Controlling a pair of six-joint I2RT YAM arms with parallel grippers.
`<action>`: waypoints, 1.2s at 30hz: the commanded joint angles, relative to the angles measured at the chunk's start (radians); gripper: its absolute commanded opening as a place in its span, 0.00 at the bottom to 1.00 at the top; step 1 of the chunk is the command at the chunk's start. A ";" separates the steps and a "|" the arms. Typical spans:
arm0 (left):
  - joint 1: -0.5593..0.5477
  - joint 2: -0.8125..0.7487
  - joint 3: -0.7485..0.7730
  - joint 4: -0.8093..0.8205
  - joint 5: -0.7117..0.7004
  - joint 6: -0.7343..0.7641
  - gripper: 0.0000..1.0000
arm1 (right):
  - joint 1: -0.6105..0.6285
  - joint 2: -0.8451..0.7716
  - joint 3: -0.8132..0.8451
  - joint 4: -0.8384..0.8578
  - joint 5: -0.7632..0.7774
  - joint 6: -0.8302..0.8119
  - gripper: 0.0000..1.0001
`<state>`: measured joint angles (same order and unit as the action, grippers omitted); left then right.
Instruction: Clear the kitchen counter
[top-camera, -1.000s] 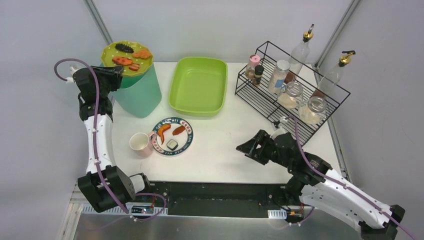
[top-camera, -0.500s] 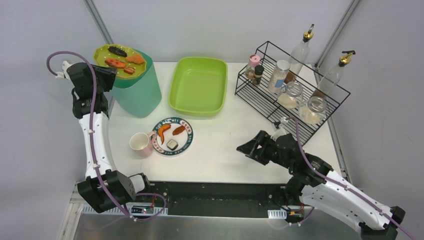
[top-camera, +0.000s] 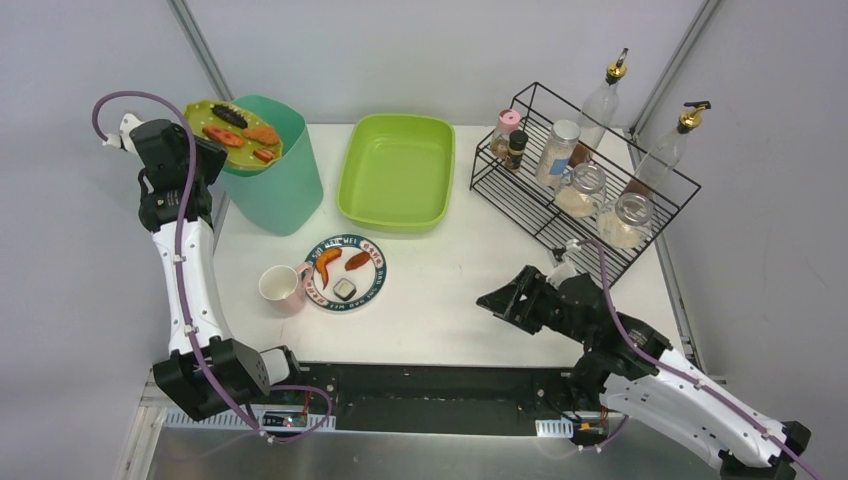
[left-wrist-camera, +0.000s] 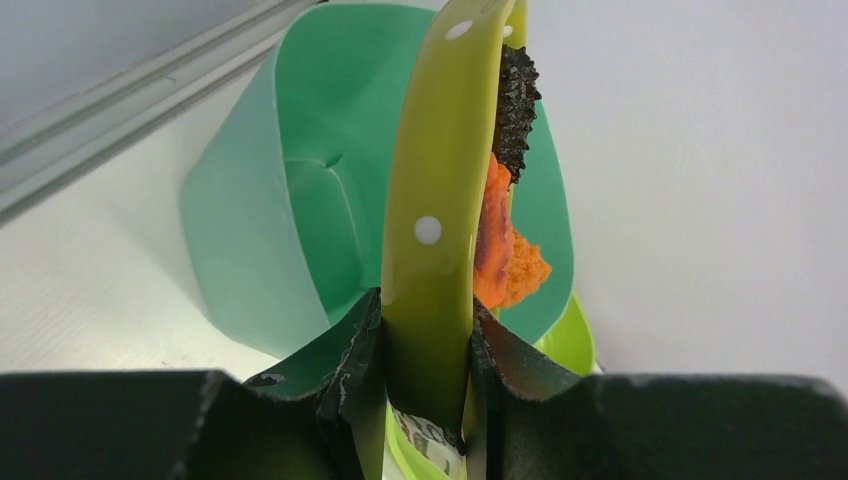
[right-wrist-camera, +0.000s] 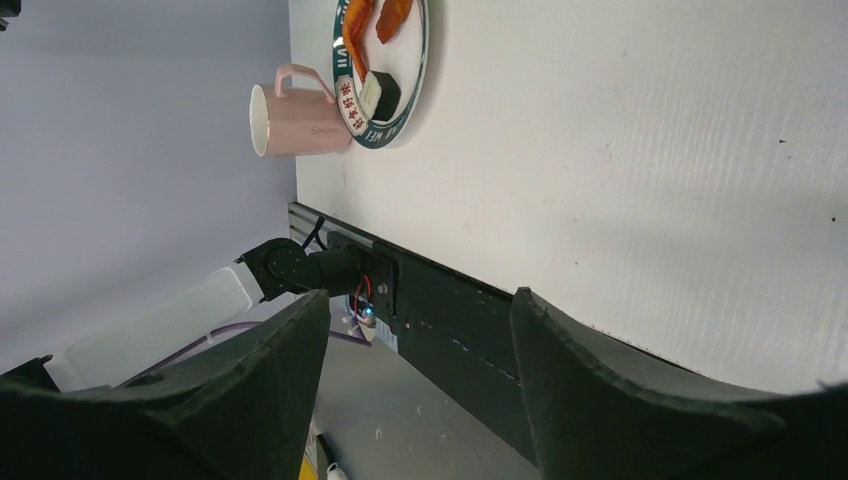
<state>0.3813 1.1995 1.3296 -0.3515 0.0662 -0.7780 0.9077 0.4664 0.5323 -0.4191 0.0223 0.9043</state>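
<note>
Kitchen counter tabletop (top-camera: 450, 290): white, matte, fills the middle of the overhead view, with a black rail (top-camera: 440, 385) along the near edge.

Far left: a teal bin (top-camera: 275, 175) stands on the tabletop. The left hand (left-wrist-camera: 425, 340) is clamped on the rim of a yellow-green dotted plate (top-camera: 232, 130) and holds it tilted over the bin's open mouth. In the wrist view the plate shows edge-on, with orange food pieces (left-wrist-camera: 500, 250) and a dark knobbly piece (left-wrist-camera: 515, 90) on its upper face.

Far centre: a lime-green tub (top-camera: 395, 170), just right of the bin.

Near left of centre: a patterned plate (top-camera: 345, 272) lies flat, carrying two orange pieces and a small dark-and-pale block. A pink mug (top-camera: 283, 287) sits just left of it (whether the handle touches the plate rim cannot be told).

Far right: a black wire rack (top-camera: 580, 170) holds spice jars, two glass jars and two tall bottles.

Near right: the right hand (top-camera: 505, 298) is well above bare tabletop, well apart from the patterned plate. Its jaws are spread wide with nothing between them. Its wrist view looks left across the tabletop to the mug and plate.
</note>
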 joint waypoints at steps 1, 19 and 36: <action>-0.011 -0.008 0.127 0.180 -0.030 0.093 0.00 | 0.005 -0.019 -0.015 -0.001 0.005 -0.004 0.70; -0.338 0.087 0.234 0.200 -0.577 0.697 0.00 | 0.005 -0.045 -0.023 -0.022 -0.002 -0.009 0.71; -0.631 0.195 0.129 0.937 -0.975 1.513 0.00 | 0.005 -0.034 -0.025 -0.041 -0.006 -0.009 0.71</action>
<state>-0.1741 1.4006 1.4258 0.2054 -0.8318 0.4774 0.9077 0.4267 0.5091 -0.4625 0.0208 0.9043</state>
